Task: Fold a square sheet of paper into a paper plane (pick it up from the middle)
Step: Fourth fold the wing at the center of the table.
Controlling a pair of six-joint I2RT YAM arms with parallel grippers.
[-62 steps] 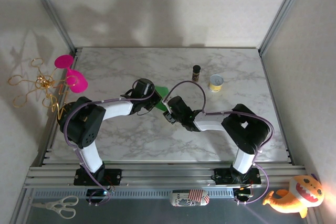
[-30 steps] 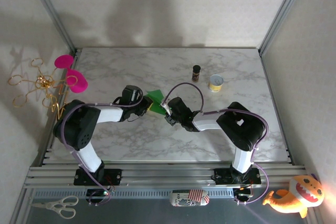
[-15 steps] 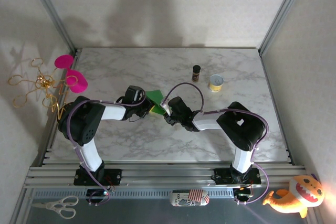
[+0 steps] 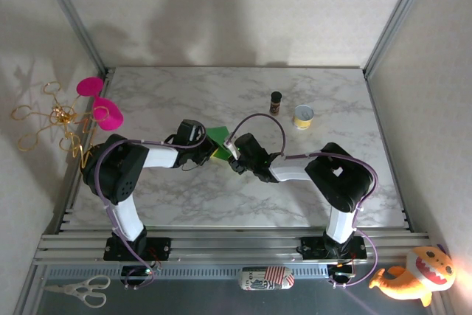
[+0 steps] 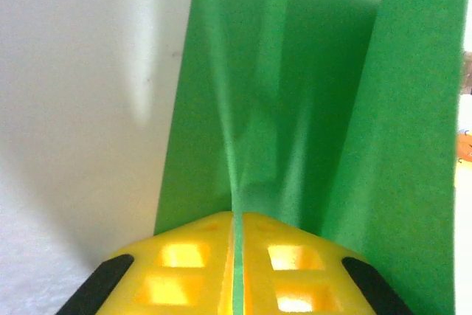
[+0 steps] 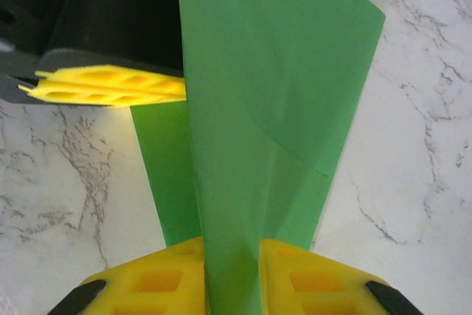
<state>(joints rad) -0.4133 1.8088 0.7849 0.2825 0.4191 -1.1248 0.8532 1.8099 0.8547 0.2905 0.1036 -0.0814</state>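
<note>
The sheet of paper (image 4: 218, 136), bright green and already creased into a smaller shape with overlapping layers, is held down at the marble table (image 4: 184, 94) near its middle, between the two arms. The left gripper (image 5: 237, 256) pinches one folded edge, its yellow fingers pressed flat together with only a thin green line between them. That probably anchors the crease while the other arm works. The right gripper (image 6: 230, 279) comes from the right, its fingers a narrow way apart with an upright flap between them. I cannot tell whether they press on it.

The free corners point toward the far side, where the table lies mostly bare. The yellow can (image 4: 303, 116) and a small dark bottle (image 4: 276, 101) stand close together on the far side, just right of centre. The two grippers sit just beside each other, so any sideways pull risks tearing the paper or knocking fingers together.
</note>
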